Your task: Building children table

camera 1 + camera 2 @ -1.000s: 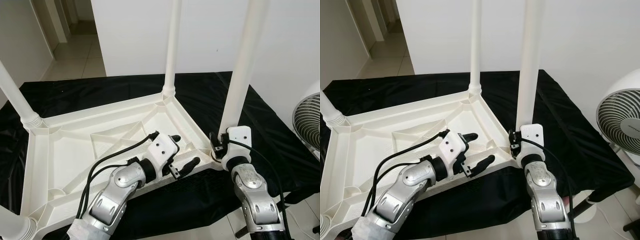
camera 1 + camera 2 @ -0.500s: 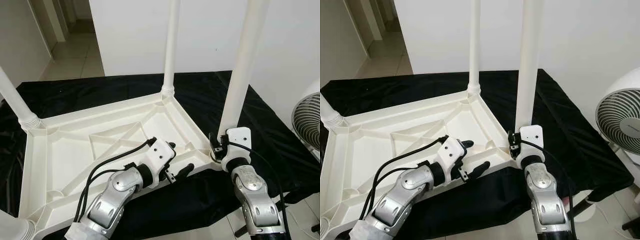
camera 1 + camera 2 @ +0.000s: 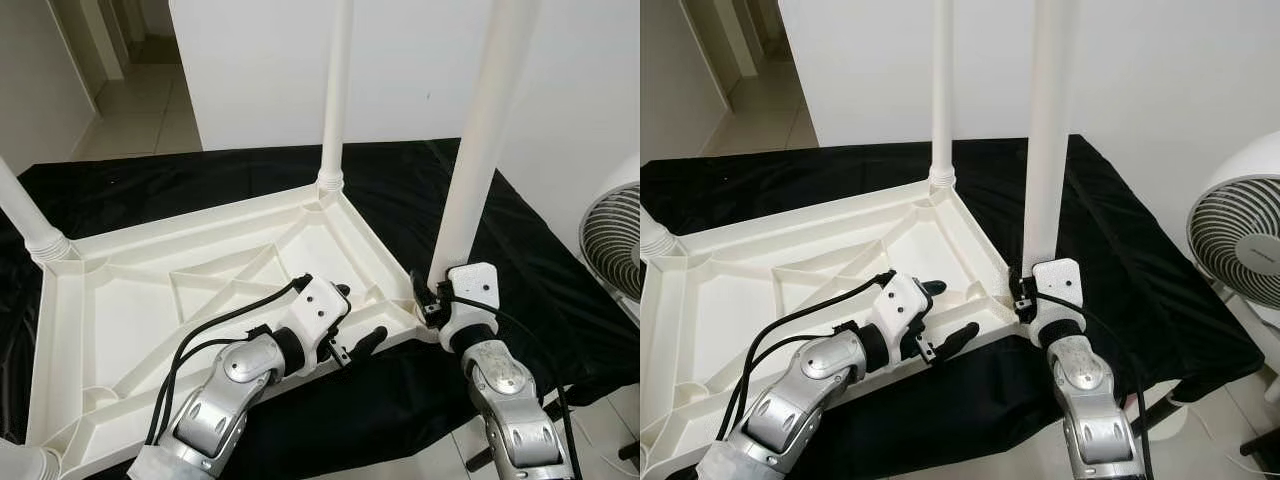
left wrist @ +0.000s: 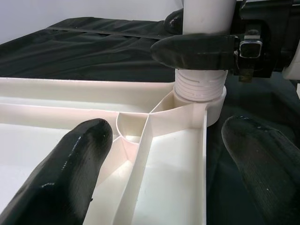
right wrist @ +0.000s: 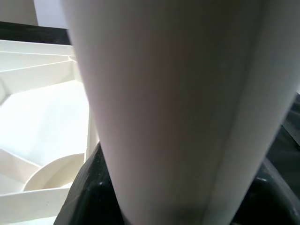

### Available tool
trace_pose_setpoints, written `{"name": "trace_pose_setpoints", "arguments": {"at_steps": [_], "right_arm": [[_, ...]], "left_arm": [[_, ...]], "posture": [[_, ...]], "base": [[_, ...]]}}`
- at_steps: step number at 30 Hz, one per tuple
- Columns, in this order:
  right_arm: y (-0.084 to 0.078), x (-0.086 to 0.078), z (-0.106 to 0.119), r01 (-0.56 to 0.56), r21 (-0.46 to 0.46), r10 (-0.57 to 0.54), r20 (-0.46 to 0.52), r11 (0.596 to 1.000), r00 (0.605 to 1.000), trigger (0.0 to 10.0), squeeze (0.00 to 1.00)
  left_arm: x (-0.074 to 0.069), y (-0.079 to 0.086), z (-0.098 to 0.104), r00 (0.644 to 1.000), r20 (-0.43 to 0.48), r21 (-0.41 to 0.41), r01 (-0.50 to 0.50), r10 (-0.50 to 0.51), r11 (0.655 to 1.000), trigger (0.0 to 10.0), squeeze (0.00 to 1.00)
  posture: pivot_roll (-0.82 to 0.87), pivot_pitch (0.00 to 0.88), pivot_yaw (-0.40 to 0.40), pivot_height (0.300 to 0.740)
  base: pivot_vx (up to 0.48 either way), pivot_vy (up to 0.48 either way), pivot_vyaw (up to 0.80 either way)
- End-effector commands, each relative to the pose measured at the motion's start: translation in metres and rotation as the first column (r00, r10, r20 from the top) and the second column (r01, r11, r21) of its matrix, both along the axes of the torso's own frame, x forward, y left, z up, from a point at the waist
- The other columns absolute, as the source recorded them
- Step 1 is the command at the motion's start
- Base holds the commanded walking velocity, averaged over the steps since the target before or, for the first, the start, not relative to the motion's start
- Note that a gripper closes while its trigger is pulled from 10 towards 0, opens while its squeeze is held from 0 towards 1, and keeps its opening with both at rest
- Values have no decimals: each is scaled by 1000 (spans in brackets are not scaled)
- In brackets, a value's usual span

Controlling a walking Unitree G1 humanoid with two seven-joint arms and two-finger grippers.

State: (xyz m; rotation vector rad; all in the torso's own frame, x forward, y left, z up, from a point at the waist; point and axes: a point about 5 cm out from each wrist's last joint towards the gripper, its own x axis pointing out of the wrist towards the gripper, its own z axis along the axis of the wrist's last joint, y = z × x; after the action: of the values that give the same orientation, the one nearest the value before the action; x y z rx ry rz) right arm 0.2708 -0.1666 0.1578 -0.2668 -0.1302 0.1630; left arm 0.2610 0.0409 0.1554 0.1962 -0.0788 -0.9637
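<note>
Leg [image 3: 478,150] seating in tabletop [image 3: 120,310]: right gripper [image 4: 199,44] clamps it, left gripper [image 3: 352,318] wide; next prob. twist home.

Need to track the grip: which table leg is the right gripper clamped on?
The near right-corner leg; the right gripper clamps its base. The other legs stand untouched.

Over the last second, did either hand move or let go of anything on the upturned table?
The left hand barely moved and still hovers open astride the near rim of the upturned tabletop, holding nothing. The right hand stayed clamped on the near-right leg just above its socket. The other legs stand as before; the rest of the apparent shift is camera motion.
</note>
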Motion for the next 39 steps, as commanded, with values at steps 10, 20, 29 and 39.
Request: {"name": "trace_pose_setpoints", "arguments": {"at_steps": [10,20,29,39], "right_arm": [[-5,-4,-13,-45,65,48,-41,997,998,10000,0],[-23,3,-25,41,216,-14,-123,975,992,10000,0],[-23,5,-28,40,248,-1,-153,968,988,10000,0],[-25,11,-30,46,239,5,-208,970,978,10000,0]], "left_arm": [[-2,3,1,1000,3,18,-7,7,1000,10000,0],[-1,5,4,1000,13,18,-18,17,1000,10000,0],[-2,5,6,1000,15,14,-24,24,1000,10000,0],[-3,6,7,999,14,11,-30,30,999,10000,0]], "posture": [[7,57,37,740],[16,68,34,740],[19,74,30,740],[20,76,28,740]], "base": [[0,0,0],[0,0,0],[0,0,0],[0,0,0]]}}
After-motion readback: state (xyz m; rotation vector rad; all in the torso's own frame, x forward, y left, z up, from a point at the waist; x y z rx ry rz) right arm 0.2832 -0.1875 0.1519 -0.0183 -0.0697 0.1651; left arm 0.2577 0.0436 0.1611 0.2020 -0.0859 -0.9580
